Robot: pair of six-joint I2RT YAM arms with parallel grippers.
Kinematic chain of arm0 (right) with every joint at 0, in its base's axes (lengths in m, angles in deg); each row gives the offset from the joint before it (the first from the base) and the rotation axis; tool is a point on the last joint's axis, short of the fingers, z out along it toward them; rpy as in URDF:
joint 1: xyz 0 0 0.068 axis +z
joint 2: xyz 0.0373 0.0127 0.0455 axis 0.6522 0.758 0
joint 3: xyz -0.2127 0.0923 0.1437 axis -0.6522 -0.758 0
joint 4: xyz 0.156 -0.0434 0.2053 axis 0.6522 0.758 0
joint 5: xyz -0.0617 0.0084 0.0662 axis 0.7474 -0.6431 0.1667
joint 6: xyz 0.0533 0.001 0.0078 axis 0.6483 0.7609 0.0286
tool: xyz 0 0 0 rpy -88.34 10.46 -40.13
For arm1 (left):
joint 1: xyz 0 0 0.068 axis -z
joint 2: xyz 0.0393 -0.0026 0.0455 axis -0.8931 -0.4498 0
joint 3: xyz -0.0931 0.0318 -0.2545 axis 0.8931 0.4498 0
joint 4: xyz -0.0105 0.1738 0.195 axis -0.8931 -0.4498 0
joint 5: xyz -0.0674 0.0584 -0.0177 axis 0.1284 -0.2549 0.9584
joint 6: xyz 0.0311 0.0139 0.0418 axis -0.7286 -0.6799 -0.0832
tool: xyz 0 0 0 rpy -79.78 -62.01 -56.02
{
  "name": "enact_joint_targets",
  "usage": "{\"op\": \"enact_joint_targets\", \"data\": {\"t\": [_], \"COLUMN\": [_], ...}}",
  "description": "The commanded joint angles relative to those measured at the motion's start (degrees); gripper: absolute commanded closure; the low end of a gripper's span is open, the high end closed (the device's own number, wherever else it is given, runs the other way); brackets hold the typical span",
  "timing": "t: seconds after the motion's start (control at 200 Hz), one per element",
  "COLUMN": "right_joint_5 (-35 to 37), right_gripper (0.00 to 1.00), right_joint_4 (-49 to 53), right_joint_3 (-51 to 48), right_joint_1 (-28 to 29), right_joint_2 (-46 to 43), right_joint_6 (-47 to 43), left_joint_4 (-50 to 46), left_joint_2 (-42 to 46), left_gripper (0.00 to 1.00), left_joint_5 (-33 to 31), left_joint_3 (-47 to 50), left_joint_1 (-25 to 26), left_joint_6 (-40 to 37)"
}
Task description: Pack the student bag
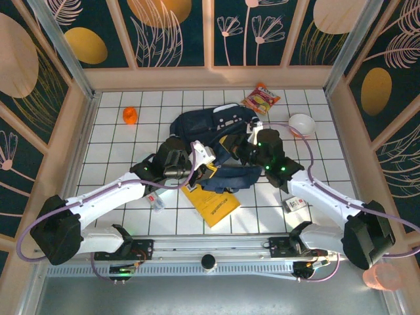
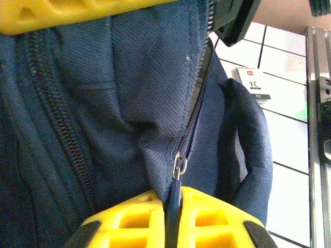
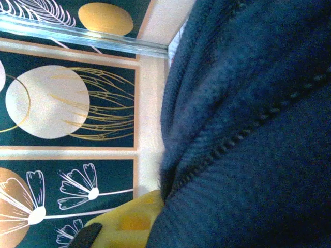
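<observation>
Large navy-blue fabric student bag (image 1: 209, 123) lies mid-way across the white tiled bench (image 1: 111, 141), between both arms. Left fingers (image 2: 207, 219) pinched on its metal zipper pull (image 2: 178, 168). Right fingers (image 3: 129, 219) closed tight, pressed into bag fabric.

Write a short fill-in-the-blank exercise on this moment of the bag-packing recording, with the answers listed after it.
1. The left gripper, pinching the zipper pull of the student bag, has ___ fingers.
2. In the top view, the white bowl lies to the ___ of the student bag.
3. The small round object on the tiles, far left of the bag, is ___ in colour.

Missing words: yellow; right; orange.
</observation>
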Motion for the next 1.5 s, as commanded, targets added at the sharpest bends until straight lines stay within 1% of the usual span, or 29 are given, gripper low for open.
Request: {"op": "enact_joint_targets", "data": {"t": [0.0, 0.03, 0.1, 0.225, 0.36, 0.41, 0.44, 0.485, 0.54, 0.56, 0.656, 0.711, 0.771, 0.821, 0.886, 0.936, 0.981, 1.061, 1.146, 1.236, 1.316, 1.386, 1.446, 1.491], "right_joint_5": [0.43, 0.53, 0.75, 0.89, 1.47, 1.52, 1.42, 1.24, 0.99, 0.98, 0.8, 0.55, 0.45, 0.4, 0.44, 0.45, 0.45, 0.54, 0.67, 1.02, 1.4, 1.59, 1.5, 1.57], "right_gripper": [0.97, 0.98, 0.98, 0.98, 0.99, 0.99, 0.99, 0.99, 0.99, 1.0, 0.99, 0.99, 0.99, 0.99, 0.99, 0.99, 0.99, 0.99, 0.99, 0.99, 0.99, 0.99, 0.99, 0.99], "right_joint_4": [-3.64, -3.04, -2.29, -1.21, 1.01, 1.47, 1.47, 1.43, 1.49, 1.51, 1.23, 1.12, 0.98, 0.83, 0.73, 0.56, 0.46, 0.46, 0.2, -0.07, 0.18, 0.53, 1.2, 2.03], "right_joint_3": [1.25, 1.64, 2.28, 2.82, 3.78, 4.04, 4.18, 4.32, 4.64, 4.74, 4.85, 4.83, 4.76, 4.7, 4.74, 4.7, 4.68, 4.8, 4.93, 4.99, 5.05, 5.07, 5.35, 5.63], "right_joint_1": [1.65, 1.69, 1.72, 1.79, 1.67, 1.54, 1.5, 1.43, 1.41, 1.4, 1.46, 1.41, 1.44, 1.41, 1.42, 1.29, 1.32, 1.23, 1.24, 1.33, 1.28, 1.26, 1.23, 1.19], "right_joint_2": [0.48, 0.48, 0.62, 0.68, 0.66, 0.71, 0.66, 0.69, 0.82, 0.83, 0.92, 0.92, 0.92, 0.93, 0.94, 1.0, 0.83, 0.75, 0.68, 0.49, 0.08, -0.17, -0.18, -0.23], "right_joint_6": [0.31, 0.07, -0.31, -0.75, -1.83, -2.14, -2.23, -2.34, -2.41, -2.43, -2.34, -2.33, -2.24, -2.2, -2.25, -2.19, -2.16, -2.12, -1.99, -1.72, -1.8, -1.9, -2.18, -2.55], "left_joint_4": [2.48, 2.11, 1.13, -0.56, -2.03, -2.65, -2.86, -2.81, -2.39, -2.16, -0.75, 0.67, 2.66, 3.45, 2.36, 0.64, 0.69, 2.83, 3.27, 3.73, 2.6, 1.62, 0.66, 0.51], "left_joint_2": [1.51, 1.78, 2.17, 2.37, 2.94, 3.15, 3.31, 3.42, 3.59, 3.69, 4.03, 4.45, 4.74, 4.77, 4.33, 4.16, 4.3, 4.24, 3.2, 2.81, 3.07, 2.88, 2.55, 2.63], "left_gripper": [0.84, 0.82, 0.8, 0.74, 0.75, 0.82, 0.83, 0.76, 0.6, 0.56, 0.54, 0.53, 0.48, 0.47, 0.45, 0.42, 0.38, 0.37, 0.38, 0.38, 0.38, 0.37, 0.39, 0.43], "left_joint_5": [2.28, 1.81, 1.28, 1.48, 2.41, 3.03, 3.35, 3.43, 3.68, 3.99, 4.65, 3.26, 1.0, 0.34, -0.15, -0.37, -0.9, -3.13, -5.95, -12.43, -16.74, -18.21, -19.64, -20.3], "left_joint_3": [-0.09, 0.16, 0.27, -0.32, -0.65, -0.69, -0.64, -0.45, -0.23, -0.03, 0.68, 1.33, 2.06, 2.1, 1.74, 1.62, 2.06, 2.13, 1.07, 1.76, 3.17, 3.87, 3.63, 3.61], "left_joint_1": [0.1, 0.1, 0.11, 0.11, 0.11, 0.07, 0.05, 0.11, 0.07, 0.1, 0.2, 0.32, 0.58, 0.96, 2.14, 3.27, 3.73, 3.71, 4.07, 5.15, 6.23, 6.3, 6.32, 6.3], "left_joint_6": [-1.77, -2.25, -3.36, -4.7, -6.18, -6.93, -7.2, -7.5, -7.63, -7.65, -8.92, -9.84, -10.7, -11.83, -15.25, -19.07, -20.66, -17.23, -10.39, -3.19, -0.8, 1.28, 2.61, 2.95]}}
